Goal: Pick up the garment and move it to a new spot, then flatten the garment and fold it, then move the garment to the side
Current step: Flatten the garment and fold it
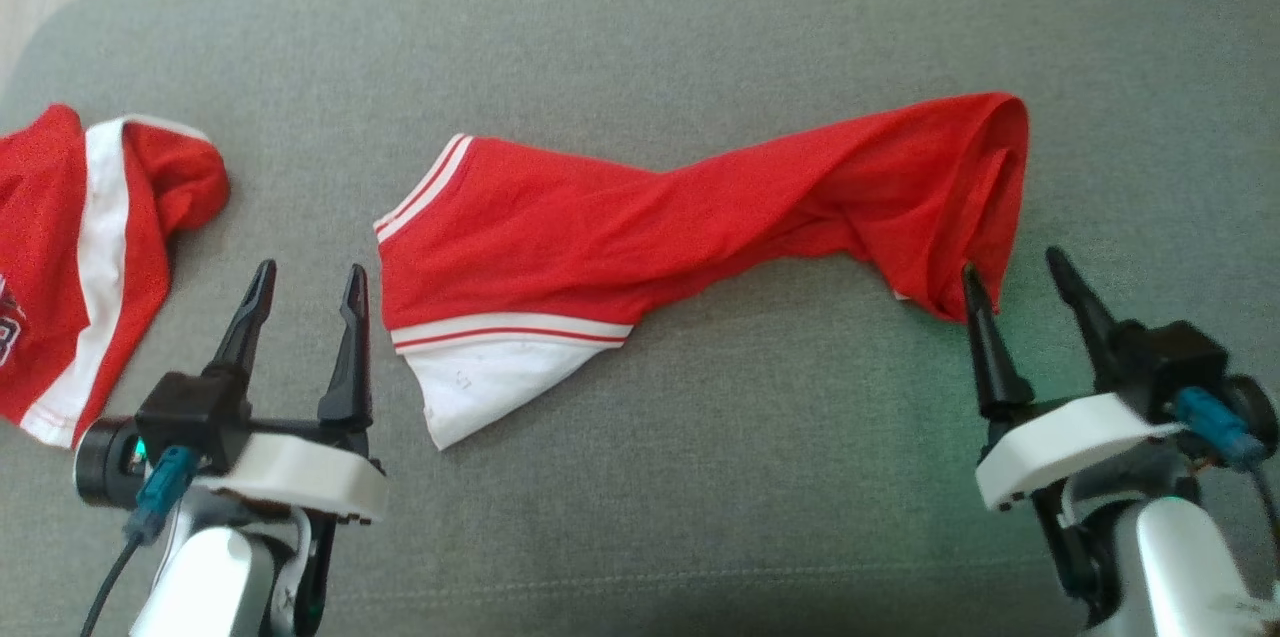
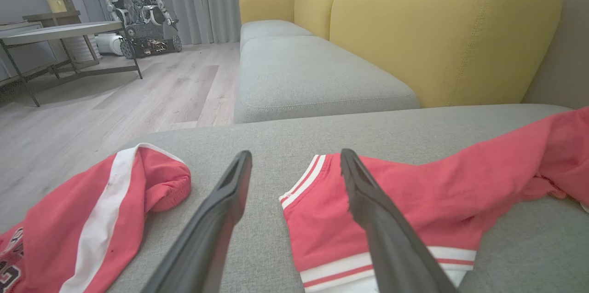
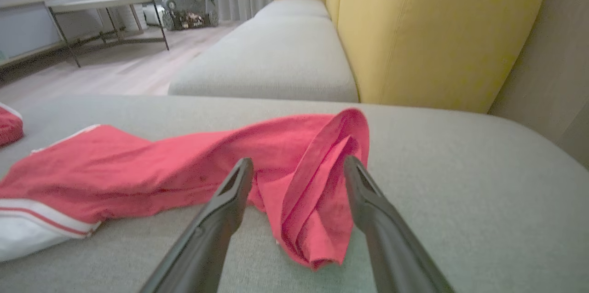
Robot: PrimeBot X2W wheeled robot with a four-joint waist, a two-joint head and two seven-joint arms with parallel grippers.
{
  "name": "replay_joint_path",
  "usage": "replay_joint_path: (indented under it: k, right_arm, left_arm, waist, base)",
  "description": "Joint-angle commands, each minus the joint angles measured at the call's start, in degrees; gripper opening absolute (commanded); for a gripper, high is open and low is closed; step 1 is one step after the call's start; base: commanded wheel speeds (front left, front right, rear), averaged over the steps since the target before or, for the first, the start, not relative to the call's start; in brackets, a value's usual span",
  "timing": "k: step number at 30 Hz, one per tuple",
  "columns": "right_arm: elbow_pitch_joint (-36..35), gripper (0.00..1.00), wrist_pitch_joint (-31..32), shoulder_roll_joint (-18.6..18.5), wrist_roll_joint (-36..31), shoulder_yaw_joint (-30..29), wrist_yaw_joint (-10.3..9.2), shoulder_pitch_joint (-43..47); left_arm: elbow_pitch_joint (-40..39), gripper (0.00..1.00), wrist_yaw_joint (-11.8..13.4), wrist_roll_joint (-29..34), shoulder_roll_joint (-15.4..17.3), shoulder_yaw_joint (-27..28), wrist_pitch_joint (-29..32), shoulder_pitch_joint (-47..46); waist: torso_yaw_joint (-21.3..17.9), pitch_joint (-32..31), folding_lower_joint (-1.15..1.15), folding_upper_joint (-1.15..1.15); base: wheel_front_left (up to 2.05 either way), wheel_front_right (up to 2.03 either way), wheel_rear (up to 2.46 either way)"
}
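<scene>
Across the grey sofa seat (image 1: 700,477): one twisted red garment (image 1: 650,227), both sets of fingers open
Garment lies mid-seat; its white-striped hem is just beside the left fingers (image 1: 350,347), its bunched end at the tips of the right fingers (image 1: 985,337); both pairs are spread wide, gripping nothing; a second red garment (image 1: 80,247) lies far left.

You have the garment (image 1: 640,227) across the cushion (image 1: 700,37), a second garment (image 1: 60,247) to its left; left claw (image 1: 312,267) between the two, right claw (image 1: 1011,262) at its right end.
</scene>
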Motion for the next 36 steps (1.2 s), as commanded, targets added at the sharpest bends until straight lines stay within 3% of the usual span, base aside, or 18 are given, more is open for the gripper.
replay_joint_path:
  k: [1,12,13,14,15,20,30,36]
  right_arm:
    - [-0.6,1.0,0.4,-0.1,-0.6,1.6,-0.04,-2.6]
    - [12.6,1.0,0.4,-1.7,-1.2,3.5,-0.04,-9.8]
    - [13.6,0.58,0.5,-1.7,-1.1,3.7,-0.04,-10.4]
    - [14.5,0.32,0.5,-1.8,-1.0,3.7,-0.04,-11.0]
    - [15.2,0.0,0.4,-1.8,-0.9,3.7,-0.04,-11.5]
    - [14.7,0.0,-1.6,-2.1,0.1,2.9,-0.04,-12.8]
    - [2.0,0.0,0.3,-3.6,2.0,-1.0,-0.04,-13.7]
    - [3.4,0.0,2.1,-5.5,3.6,-3.2,-0.04,-18.2]
  left_arm:
    - [-2.1,1.0,0.1,-0.4,1.5,1.9,-0.1,-2.6]
    - [-1.3,1.0,-0.8,-0.3,0.4,0.9,-1.2,-7.3]
    - [-1.2,1.0,-0.9,-0.3,0.2,0.8,-1.4,-7.6]
    - [-1.0,1.0,-0.9,-0.4,0.1,0.8,-1.5,-7.9]
    - [-0.8,1.0,-1.0,-0.4,0.0,0.8,-1.6,-8.1]
    - [0.1,1.0,-1.1,-0.5,-0.4,0.9,-2.1,-8.7]
    - [0.4,1.0,-1.1,-0.5,-0.5,1.5,-2.5,-8.7]
    - [0.3,1.0,-1.5,-0.4,-0.6,1.2,-2.6,-9.8]
  waist:
    - [0.5,1.1,0.0,0.0]
    - [3.4,7.4,0.0,0.0]
    - [3.6,7.9,0.0,0.0]
    - [3.7,8.2,0.0,0.0]
    - [3.8,8.4,0.0,0.0]
    - [3.8,8.8,0.0,0.0]
    - [2.5,8.8,0.0,0.0]
    - [3.0,10.1,0.0,0.0]
  base:
    - [0.0,0.0,0.0]
    - [0.0,0.0,0.0]
    - [0.0,0.0,0.0]
    - [0.0,0.0,0.0]
    - [0.0,0.0,0.0]
    - [0.0,0.0,0.0]
    - [0.0,0.0,0.0]
    - [0.0,0.0,0.0]
